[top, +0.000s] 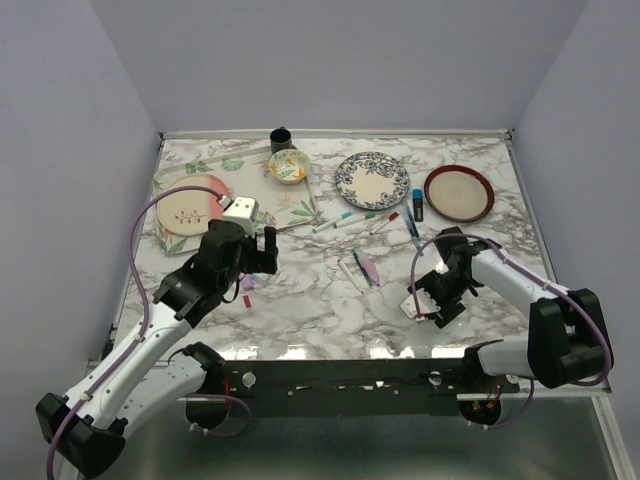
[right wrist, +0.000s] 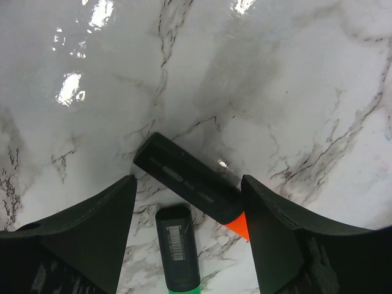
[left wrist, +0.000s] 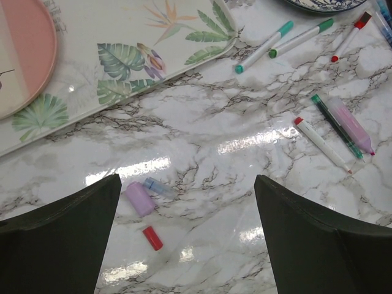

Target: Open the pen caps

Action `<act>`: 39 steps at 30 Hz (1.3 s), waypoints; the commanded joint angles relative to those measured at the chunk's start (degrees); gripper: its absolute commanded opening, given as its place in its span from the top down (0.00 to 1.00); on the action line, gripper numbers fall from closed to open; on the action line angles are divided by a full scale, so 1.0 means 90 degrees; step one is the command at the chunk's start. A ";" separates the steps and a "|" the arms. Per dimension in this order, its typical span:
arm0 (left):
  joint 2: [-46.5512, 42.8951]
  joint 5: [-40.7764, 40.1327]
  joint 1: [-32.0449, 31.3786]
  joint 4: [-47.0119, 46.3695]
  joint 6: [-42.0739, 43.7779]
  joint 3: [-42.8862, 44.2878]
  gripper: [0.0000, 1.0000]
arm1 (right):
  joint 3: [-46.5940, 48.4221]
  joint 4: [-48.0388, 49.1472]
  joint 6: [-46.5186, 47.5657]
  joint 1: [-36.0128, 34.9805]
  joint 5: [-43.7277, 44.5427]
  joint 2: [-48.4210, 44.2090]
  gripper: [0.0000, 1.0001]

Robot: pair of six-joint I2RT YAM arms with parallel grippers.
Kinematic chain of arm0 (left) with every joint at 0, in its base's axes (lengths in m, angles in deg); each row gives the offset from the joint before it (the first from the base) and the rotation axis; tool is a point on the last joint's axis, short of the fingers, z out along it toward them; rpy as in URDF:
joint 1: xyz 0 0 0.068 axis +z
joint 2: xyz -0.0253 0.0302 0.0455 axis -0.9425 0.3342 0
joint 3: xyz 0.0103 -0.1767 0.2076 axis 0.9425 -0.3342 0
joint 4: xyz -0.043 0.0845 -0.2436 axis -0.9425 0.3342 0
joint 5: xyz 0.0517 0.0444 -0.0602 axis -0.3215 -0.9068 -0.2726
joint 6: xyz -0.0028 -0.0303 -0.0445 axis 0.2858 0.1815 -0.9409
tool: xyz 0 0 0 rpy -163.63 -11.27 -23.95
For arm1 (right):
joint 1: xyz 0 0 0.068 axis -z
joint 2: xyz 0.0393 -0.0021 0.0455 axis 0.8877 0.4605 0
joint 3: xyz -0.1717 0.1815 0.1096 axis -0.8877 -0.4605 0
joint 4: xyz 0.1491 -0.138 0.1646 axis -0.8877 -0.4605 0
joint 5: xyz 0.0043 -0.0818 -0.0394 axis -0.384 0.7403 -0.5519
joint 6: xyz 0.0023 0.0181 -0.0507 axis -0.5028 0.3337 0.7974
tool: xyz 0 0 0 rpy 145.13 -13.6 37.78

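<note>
My left fingers (left wrist: pixel 55 245) stand apart over three loose caps: lilac cap (left wrist: pixel 139 199), blue cap (left wrist: pixel 158 187), red cap (left wrist: pixel 152 237). My right fingers (right wrist: pixel 73 245), apart too, frame two black pens on the table (right wrist: pixel 275 73): orange highlighter (right wrist: pixel 187 177), green highlighter (right wrist: pixel 177 245).

My table (top: pixel 330 310) is shiny white marble. On it I see a leafy tray (left wrist: pixel 92 24), a black cup (top: pixel 281 140), a blue plate (top: pixel 372 180) and a red plate (top: pixel 459 193). Thin pens (left wrist: pixel 263 38) lie scattered about. A lilac cap (left wrist: pixel 140 198), a red cap (left wrist: pixel 152 237) and, I think, a pale blue cap (left wrist: pixel 158 186) lie close together. Two black highlighters (right wrist: pixel 187 177) lie just beside each other.
</note>
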 commanded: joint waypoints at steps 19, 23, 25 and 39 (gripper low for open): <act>-0.0038 0.0144 0.0094 -0.0123 0.0076 -0.0014 0.01 | 0.1171 0.0447 0.0940 -0.0900 0.0574 0.1576 0.40; -0.0058 0.0144 0.0094 -0.0123 0.0076 -0.0014 0.01 | 0.1269 0.0467 0.0608 -0.1066 0.0672 0.1752 0.46; -0.0058 0.0144 0.0104 -0.0123 0.0076 -0.0034 0.01 | 0.1221 0.0496 0.0432 -0.1212 0.0750 0.1800 0.49; -0.0106 0.0222 0.0143 -0.0143 0.0095 -0.0024 0.01 | 0.1132 0.2125 -0.3284 -0.1731 0.1034 0.1801 0.96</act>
